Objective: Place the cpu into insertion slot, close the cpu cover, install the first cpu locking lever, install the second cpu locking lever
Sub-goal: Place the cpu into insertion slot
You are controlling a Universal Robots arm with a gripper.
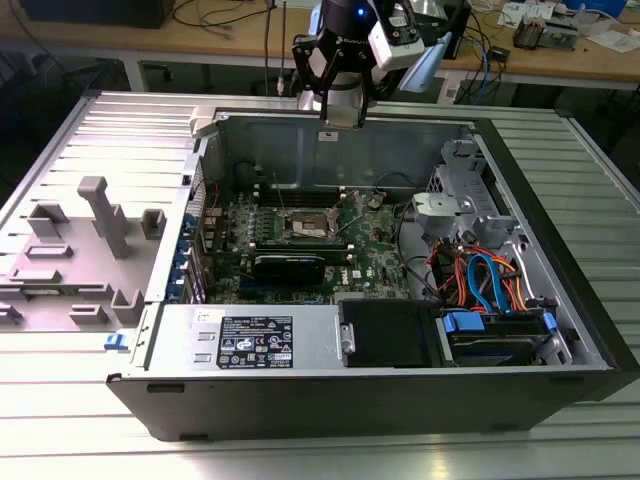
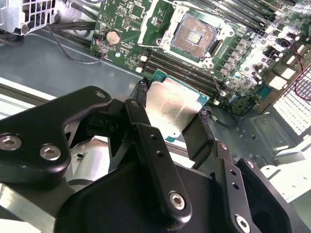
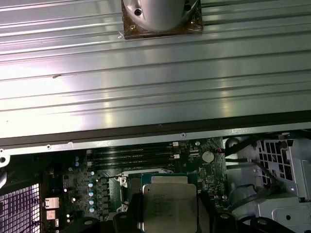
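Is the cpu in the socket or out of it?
Out. The end effector grips the cpu by its edges; the socket lies bare, its contacts exposed.

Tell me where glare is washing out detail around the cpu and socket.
Second wrist view: board components beyond the memory slots blow out white, the cpu top has a sheen, the socket is readable. First wrist view: a bright band on the ribbed table, cpu evenly lit. Exterior view: no glare on the socket.

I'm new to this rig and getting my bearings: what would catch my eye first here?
The gripper grips the cpu by its edges in the second wrist view. Beyond it the socket lies open, contacts bare. In the exterior view the opened case lies on a ribbed table.
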